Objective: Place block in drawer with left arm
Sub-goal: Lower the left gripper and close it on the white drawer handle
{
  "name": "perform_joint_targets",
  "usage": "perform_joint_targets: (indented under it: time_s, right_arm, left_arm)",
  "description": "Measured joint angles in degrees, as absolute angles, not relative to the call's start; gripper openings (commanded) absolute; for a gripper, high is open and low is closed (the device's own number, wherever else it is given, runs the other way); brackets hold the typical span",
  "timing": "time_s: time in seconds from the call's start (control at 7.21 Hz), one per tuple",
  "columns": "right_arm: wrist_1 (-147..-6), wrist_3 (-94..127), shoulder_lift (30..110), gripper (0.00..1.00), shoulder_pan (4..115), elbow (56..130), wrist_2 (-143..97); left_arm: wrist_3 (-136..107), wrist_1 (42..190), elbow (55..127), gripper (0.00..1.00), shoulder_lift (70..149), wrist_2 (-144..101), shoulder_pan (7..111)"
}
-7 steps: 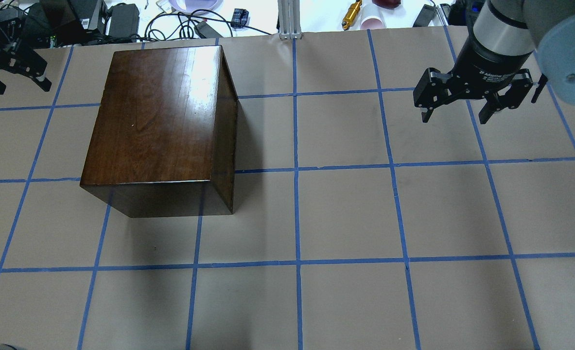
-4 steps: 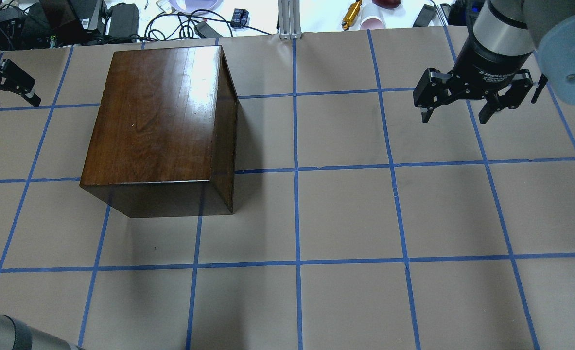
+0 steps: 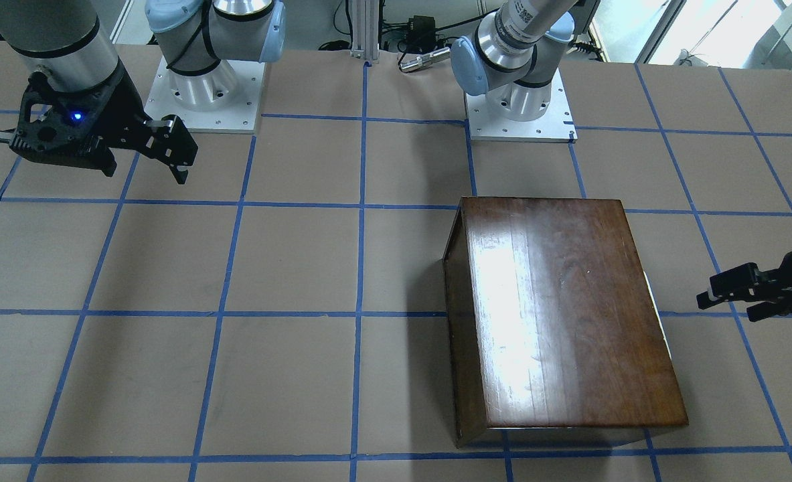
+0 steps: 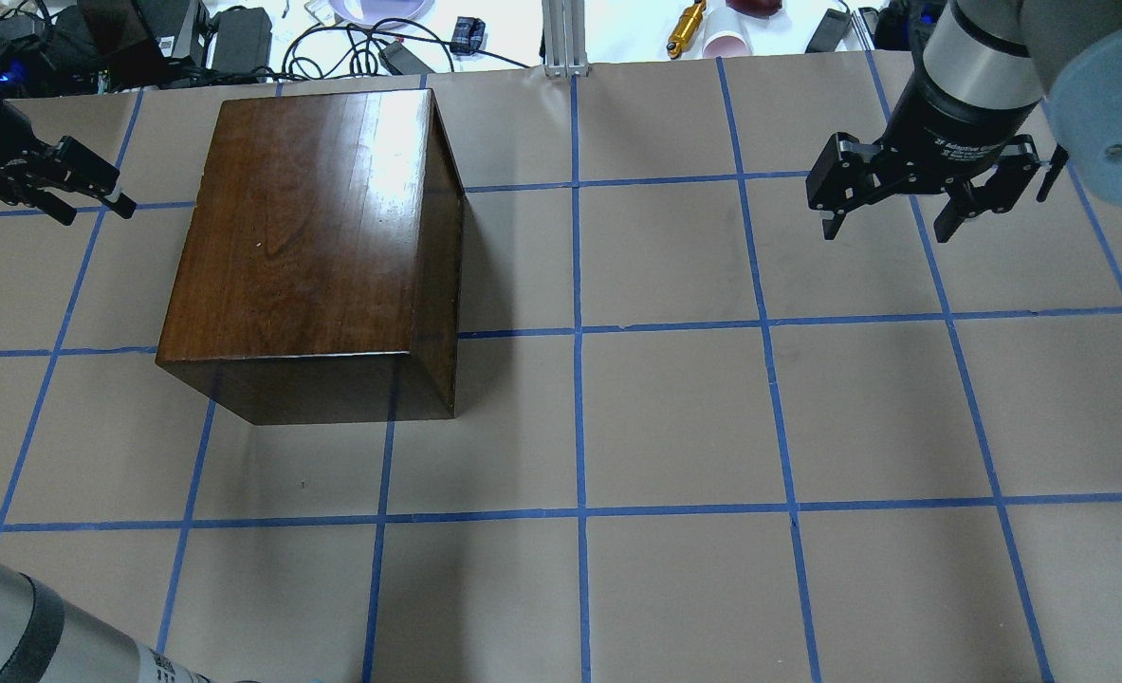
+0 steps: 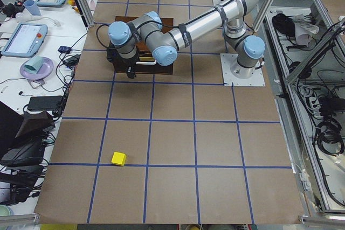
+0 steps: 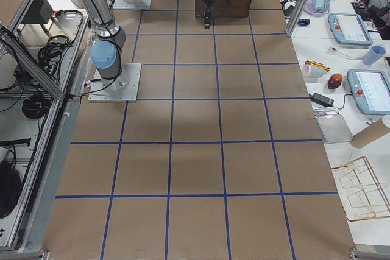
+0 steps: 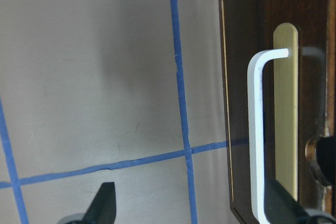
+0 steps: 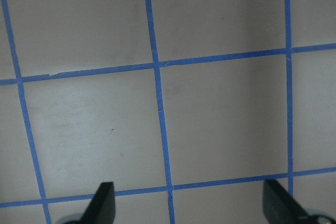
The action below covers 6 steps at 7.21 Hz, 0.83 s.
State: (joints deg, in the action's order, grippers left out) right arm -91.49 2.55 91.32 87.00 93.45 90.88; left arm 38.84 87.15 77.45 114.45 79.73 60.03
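Block point(image 5: 119, 158): small stiff cube, probably light, flat faces, not fragile. Best pinched across two opposite sides, mid-height. Lying on table point(image 5: 215, 133) well apart from left gripper point(image 4: 94, 211), behind its spread, empty fingers. Closed drawer point(image 7: 239, 103) just ahead of fingertips; likely needs pulling open first. Same wide spread on right gripper point(image 4: 888, 228), nothing held.

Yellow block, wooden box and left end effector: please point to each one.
yellow block point(image 5: 118, 158): exterior left view, top face.
wooden box point(image 4: 314, 218): overhead exterior view, glossy top.
left end effector point(image 4: 99, 215): overhead exterior view, between fingertips.
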Motion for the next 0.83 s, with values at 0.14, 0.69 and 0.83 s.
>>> perform_joint_targets:
  time_s: [0.14, 0.69, 0.83]
  right_arm:
    - [-91.5, 2.5, 91.3, 1.00, 87.0, 93.5, 90.9]
    - [-91.5, 2.5, 91.3, 1.00, 87.0, 93.4, 90.9]
    - [-91.5, 2.5, 91.3, 1.00, 87.0, 93.4, 90.9]
  left_arm:
    - [40.5, 87.2, 77.6, 1.00, 115.0, 78.7, 60.0]
    - [41.9, 86.1, 79.8, 1.00, 116.6, 75.8, 60.3]
    - [41.7, 85.8, 80.0, 1.00, 116.8, 74.5, 60.4]
